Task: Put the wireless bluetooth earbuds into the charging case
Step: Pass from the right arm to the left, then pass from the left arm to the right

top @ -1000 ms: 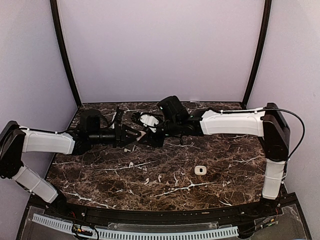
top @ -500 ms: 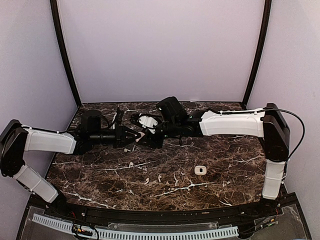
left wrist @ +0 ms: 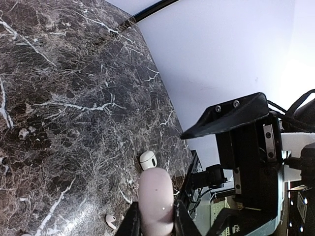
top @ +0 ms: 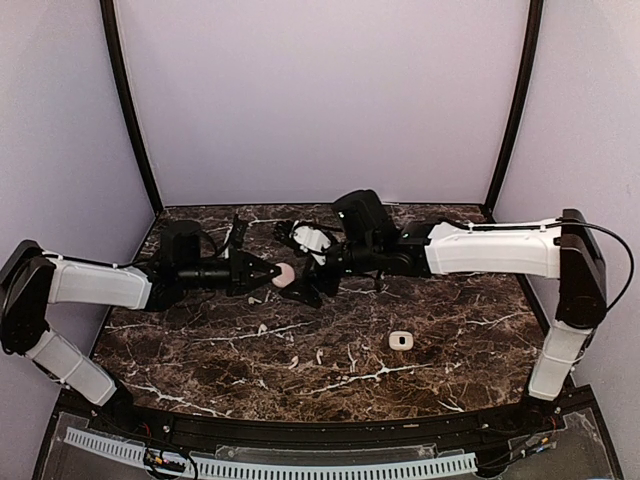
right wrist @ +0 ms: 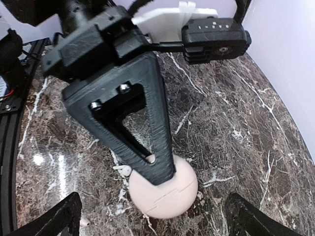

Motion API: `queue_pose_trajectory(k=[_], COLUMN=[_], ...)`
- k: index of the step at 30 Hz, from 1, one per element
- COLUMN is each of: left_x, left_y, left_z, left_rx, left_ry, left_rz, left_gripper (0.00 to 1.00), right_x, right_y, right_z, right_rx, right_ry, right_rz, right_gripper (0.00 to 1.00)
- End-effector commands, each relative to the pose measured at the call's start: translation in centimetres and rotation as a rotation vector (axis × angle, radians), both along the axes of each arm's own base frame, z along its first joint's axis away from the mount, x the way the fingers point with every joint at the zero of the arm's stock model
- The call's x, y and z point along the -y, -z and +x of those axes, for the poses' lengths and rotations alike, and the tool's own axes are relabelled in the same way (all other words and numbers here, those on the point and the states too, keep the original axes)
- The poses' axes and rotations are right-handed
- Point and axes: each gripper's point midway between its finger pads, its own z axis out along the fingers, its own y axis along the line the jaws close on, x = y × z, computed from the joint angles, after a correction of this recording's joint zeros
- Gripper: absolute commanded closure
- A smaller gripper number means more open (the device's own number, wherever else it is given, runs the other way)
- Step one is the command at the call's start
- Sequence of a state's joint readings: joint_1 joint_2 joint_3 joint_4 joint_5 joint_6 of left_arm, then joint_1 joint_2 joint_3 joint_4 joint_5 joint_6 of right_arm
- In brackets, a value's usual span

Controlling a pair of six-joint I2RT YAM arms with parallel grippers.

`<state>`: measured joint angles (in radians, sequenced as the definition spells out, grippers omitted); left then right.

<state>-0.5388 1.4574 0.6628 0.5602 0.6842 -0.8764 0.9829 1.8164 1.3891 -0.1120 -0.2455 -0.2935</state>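
A round pale-pink charging case [top: 284,274] hangs well above the marble, at the back middle, and my left gripper [top: 271,272] is shut on it. In the left wrist view the case [left wrist: 155,191] sits pinched between my two fingertips [left wrist: 156,219]. My right gripper [top: 308,268] faces it from the right, open, its fingers wide on either side and not touching. In the right wrist view the case [right wrist: 167,194] shows a seam line, with the right gripper [right wrist: 157,223] spread around it. One white earbud [right wrist: 123,170] shows beside the case, and another earbud [left wrist: 111,221] lies on the marble below.
A small white case [top: 401,341] lies on the marble table [top: 450,370] towards the front right; it also shows as the white case [left wrist: 147,160] in the left wrist view. The lilac back wall [top: 320,100] stands close behind both arms.
My left gripper has closed onto the pink case. My right gripper has opened wide and drawn back to the right, letting go of the case.
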Motion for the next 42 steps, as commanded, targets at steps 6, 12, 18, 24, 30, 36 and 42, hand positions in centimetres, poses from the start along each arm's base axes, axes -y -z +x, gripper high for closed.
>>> queue_pose_trajectory(k=[6, 12, 18, 24, 30, 36, 42], left_x=[-0.5, -1.6, -2.1, -2.0, -1.5, -1.9, -2.2], left_y=[-7.1, -11.0, -14.6, -15.9, -17.0, -19.1, -20.1], left_z=[-3.2, -5.3, -8.0, -9.3, -11.2, -12.2, -12.1], left_rx=[0.324, 0.548, 0.776, 0.861, 0.940, 1.003, 1.026], left_ry=[0.100, 0.103, 0.084, 0.092, 0.121, 0.082, 0.037], left_rz=[-0.161, -0.213, -0.243, -0.229, -0.265, -0.336, -0.351], left_gripper=[0.97, 0.96, 0.97, 0.99, 0.99, 1.00, 1.00], right_x=[4.3, 6.8, 9.3, 11.5, 12.7, 12.4, 11.0], right_y=[-8.8, -12.3, -16.2, -18.6, -19.4, -19.0, -19.1], right_z=[-4.2, -6.2, -9.9, -12.7, -13.7, -12.6, -10.1], right_rx=[-0.214, -0.335, -0.456, -0.564, -0.663, -0.706, -0.610], right_ry=[-0.147, -0.223, -0.414, -0.570, -0.669, -0.656, -0.471], right_rz=[0.388, 0.532, 0.680, 0.734, 0.768, 0.802, 0.798], right_gripper=[0.02, 0.08, 0.13, 0.16, 0.18, 0.25, 0.26])
